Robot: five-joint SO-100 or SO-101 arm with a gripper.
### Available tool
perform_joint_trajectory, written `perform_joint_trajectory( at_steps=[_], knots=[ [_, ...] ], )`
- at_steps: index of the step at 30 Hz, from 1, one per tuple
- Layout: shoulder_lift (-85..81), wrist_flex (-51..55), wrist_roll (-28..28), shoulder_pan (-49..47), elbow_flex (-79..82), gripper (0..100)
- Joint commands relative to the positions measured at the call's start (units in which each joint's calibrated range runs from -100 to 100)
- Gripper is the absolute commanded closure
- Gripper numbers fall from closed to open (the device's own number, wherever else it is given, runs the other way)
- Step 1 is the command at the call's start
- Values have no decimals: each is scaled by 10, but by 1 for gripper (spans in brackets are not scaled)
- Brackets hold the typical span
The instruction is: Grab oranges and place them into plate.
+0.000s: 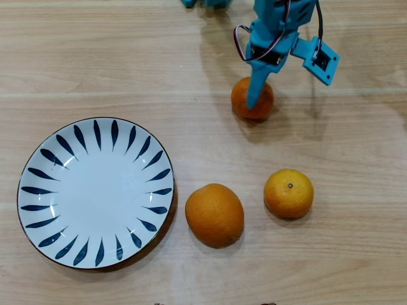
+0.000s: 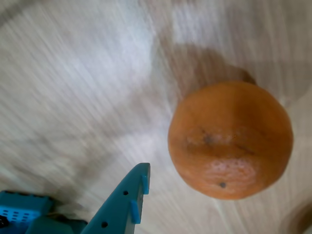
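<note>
Hand point(image 1: 254, 101) over small deep orange fruit point(image 1: 252, 99), openness unclear, nothing visibly gripped.

A pale wood-grain finish, smooth and faintly sheened, is being shown by the counter point(image 1: 356, 254). Glossy white ceramic with dark blue painted strokes is being displayed by the plate point(image 1: 95, 190). Dimpled, slightly shiny peel is being shown by the oranges point(image 1: 214, 215), with a soft highlight being caught on the nearest one point(image 2: 230, 139) in the wrist view. Matt teal plastic is being presented by the claw point(image 2: 139, 183).
</note>
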Motion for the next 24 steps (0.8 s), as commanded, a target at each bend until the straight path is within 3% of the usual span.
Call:
perform_joint_trajectory(
  at_steps=[1,13,20,24],
  knots=[
    [22,-12,-10,14,-32,60],
    [91,-66,-13,40,-32,60],
    [94,-65,-29,42,-25,77],
    [93,-65,-31,41,-25,80]
  ],
)
